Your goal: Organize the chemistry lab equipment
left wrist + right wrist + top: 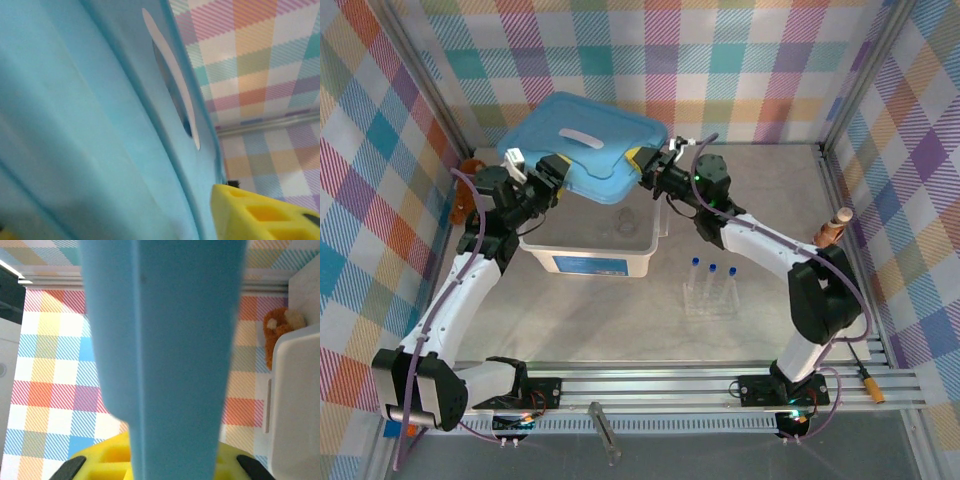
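Backdrop: pastel plaid cloth on 3 sides, alu frame posts at the corners, matte grey surface (pixel 760 180) below.
Blue lid (pixel 585 140): smooth plastic, rounded-rect, raised rim, pale oval label on top. Held tilted in the air over the back of the bin, off the surface. Left wrist view has it as a glossy blue sheet (pixel 100 125) w/ the oval. Right wrist view has it edge-on (pixel 180 340).
Left end effector (pixel 558 176): open at the lid's near-left edge. A blocky yellow finger (pixel 260 215) w/ square recesses sits by the rim.
Right end effector (pixel 638 160): closed on the lid's right edge. Yellow finger (pixel 107 457) at the base of the blue plastic.
Bin (pixel 585 262): white rect plastic tub, blue label on the front wall, top open.
Glassware (pixel 620 222): small, round, clear, lying on the bin floor; count can't be told.
Test tubes (pixel 712 270): 3 slim clear tubes w/ blue caps, upright in the rack.
Rack (pixel 710 300): small clear plastic, on the surface just right of the bin's front corner, between the arms.
Tweezers (pixel 605 432): thin, dark, lying on the ribbed alu rail at the near edge, between the arm bases.
Teddy bear (pixel 468 195): brown, fuzzy, by the left wall beside the left arm. Also in the right wrist view (pixel 280 330).
Brown bottle-shaped object (pixel 833 228): by the right frame rail, near the right arm's elbow.
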Robot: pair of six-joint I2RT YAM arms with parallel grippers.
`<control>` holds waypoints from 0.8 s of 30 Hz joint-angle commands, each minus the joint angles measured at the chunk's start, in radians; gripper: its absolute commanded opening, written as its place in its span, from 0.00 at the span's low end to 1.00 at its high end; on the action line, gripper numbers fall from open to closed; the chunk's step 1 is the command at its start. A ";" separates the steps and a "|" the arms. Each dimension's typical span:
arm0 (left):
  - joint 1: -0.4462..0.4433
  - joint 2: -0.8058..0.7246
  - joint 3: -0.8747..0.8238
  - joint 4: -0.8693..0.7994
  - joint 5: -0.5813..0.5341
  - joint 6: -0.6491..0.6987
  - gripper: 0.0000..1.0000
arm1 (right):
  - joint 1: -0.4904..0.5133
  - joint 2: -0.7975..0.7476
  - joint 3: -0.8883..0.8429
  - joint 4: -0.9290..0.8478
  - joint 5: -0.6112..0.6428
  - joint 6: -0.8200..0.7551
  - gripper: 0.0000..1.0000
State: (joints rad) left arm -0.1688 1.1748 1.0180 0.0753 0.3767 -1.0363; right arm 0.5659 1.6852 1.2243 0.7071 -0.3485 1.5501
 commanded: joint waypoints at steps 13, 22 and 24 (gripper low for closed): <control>0.057 -0.104 0.181 -0.506 -0.172 0.301 0.63 | -0.136 -0.167 0.200 -0.441 -0.191 -0.276 0.00; 0.155 -0.088 0.260 -0.715 -0.307 0.388 0.60 | -0.167 -0.127 0.318 -0.675 -0.380 -0.370 0.00; 0.196 -0.078 0.254 -0.722 -0.280 0.382 0.60 | -0.168 -0.107 0.343 -0.698 -0.428 -0.386 0.00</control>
State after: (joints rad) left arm -0.0158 1.0828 1.2476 -0.5632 0.1211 -0.6956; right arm 0.4046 1.5558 1.5036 0.0681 -0.6598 1.2316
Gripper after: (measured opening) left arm 0.604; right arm 0.131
